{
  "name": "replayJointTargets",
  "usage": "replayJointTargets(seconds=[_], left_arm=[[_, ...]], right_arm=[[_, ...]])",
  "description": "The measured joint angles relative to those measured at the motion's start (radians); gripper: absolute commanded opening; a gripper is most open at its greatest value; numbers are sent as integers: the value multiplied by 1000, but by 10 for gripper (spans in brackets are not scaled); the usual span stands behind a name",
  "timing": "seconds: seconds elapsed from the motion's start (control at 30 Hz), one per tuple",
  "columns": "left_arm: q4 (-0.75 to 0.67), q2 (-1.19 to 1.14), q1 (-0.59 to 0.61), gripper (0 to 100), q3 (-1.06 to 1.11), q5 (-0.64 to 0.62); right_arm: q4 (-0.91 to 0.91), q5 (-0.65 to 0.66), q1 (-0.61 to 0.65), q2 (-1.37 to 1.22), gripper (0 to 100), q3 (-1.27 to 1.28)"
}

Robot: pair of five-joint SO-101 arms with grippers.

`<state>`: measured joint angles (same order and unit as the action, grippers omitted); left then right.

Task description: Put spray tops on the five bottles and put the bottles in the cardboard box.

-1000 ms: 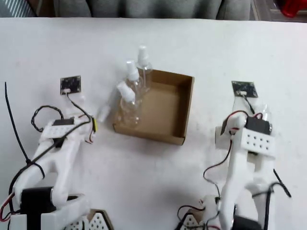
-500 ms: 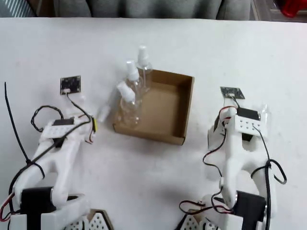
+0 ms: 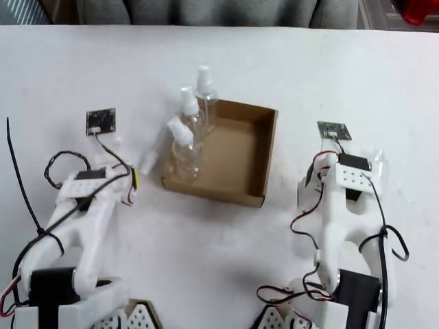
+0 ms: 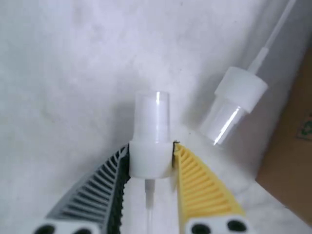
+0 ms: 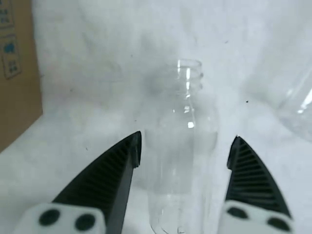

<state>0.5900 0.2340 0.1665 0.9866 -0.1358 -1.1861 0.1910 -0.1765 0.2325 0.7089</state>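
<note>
My left gripper is shut on a white spray top, its thin tube running back between the fingers. A second spray top lies on the table beside it, also seen in the high view as the loose spray top. My right gripper is open, its fingers on either side of a clear bottle with a bare neck. Another clear bottle lies just beyond. The cardboard box sits mid-table, with three capped bottles at its left edge.
The left arm and right arm stand on either side of the box. A box wall is close to the right gripper. White table stretches toward the far edge, where grey furniture stands.
The right arm has shifted a little toward the box and turned, mostly in the first half second. The left arm and the bottles by the box have not moved.
</note>
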Motion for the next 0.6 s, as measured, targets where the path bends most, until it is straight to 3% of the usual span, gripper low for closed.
replayJointTargets(seconds=[0.6], left_arm=[[0, 0, 0, 22, 0, 0]], right_arm=[[61, -2, 34, -77, 234, 0]])
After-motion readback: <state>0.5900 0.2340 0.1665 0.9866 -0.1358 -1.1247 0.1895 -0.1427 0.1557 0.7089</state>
